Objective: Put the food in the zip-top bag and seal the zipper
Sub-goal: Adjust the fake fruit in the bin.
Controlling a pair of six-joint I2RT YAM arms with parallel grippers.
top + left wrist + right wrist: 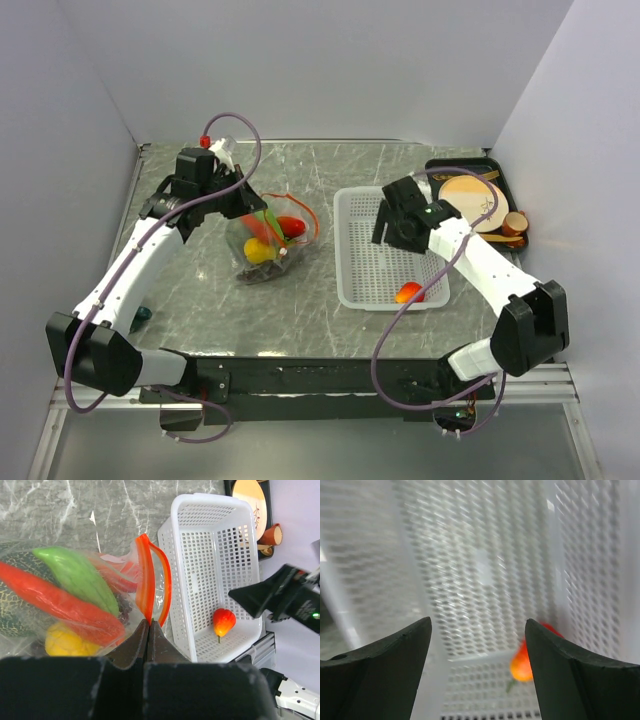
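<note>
The clear zip-top bag [262,248] lies left of centre. It holds a red piece [55,602], a green piece [80,575], a yellow piece [67,640] and a dark green fruit [12,612]. Its orange-red zipper [145,577] stands open in a loop, and it also shows in the top view [308,214]. My left gripper [148,625] is shut on one end of the zipper at the bag's mouth. An orange-red tomato [409,292] lies in the near corner of the white basket. My right gripper [477,625] is open and empty above the basket, the tomato [520,665] below it.
The white perforated basket [343,250] stands right of the bag. A black tray [432,165] at the back right holds a tan wooden disc [470,195] and a small brown cup [515,222]. Grey walls close in three sides.
</note>
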